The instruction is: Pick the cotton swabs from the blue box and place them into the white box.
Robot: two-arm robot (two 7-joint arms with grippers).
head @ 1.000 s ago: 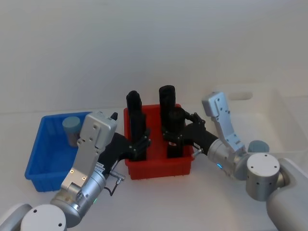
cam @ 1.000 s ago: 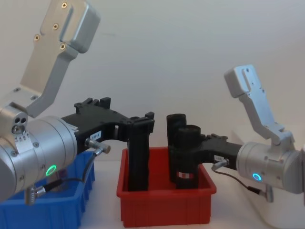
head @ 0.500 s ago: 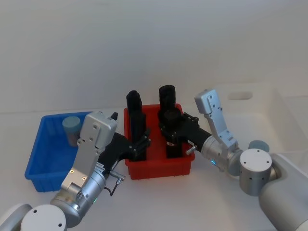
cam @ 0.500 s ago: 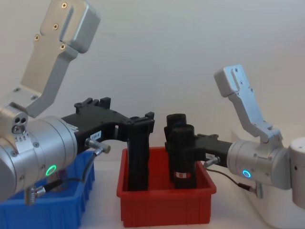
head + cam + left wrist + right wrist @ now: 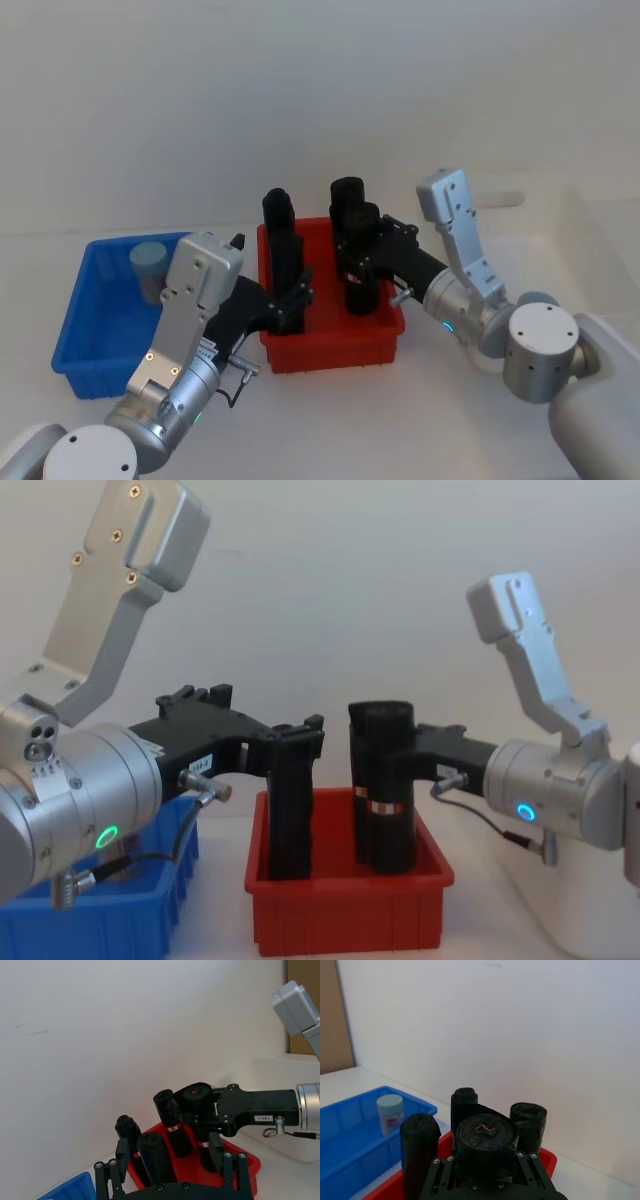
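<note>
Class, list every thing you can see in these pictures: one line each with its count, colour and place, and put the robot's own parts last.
cotton swabs: two jars seen, pale blue-green lids, one standing in the far part of the blue box, the other at the white box, partly behind the right arm.
blue box: one, bright blue, on the robot's left side of the table.
red bin: one, red, in the middle between the two boxes.
black rolls: four, black, upright at the red bin.
white box: one, white, on the robot's right.
table: one, white, under everything.
left gripper: one, black, open around a black roll at the bin's left side.
right gripper: one, black, closed on a black roll lifted above the bin floor.
</note>
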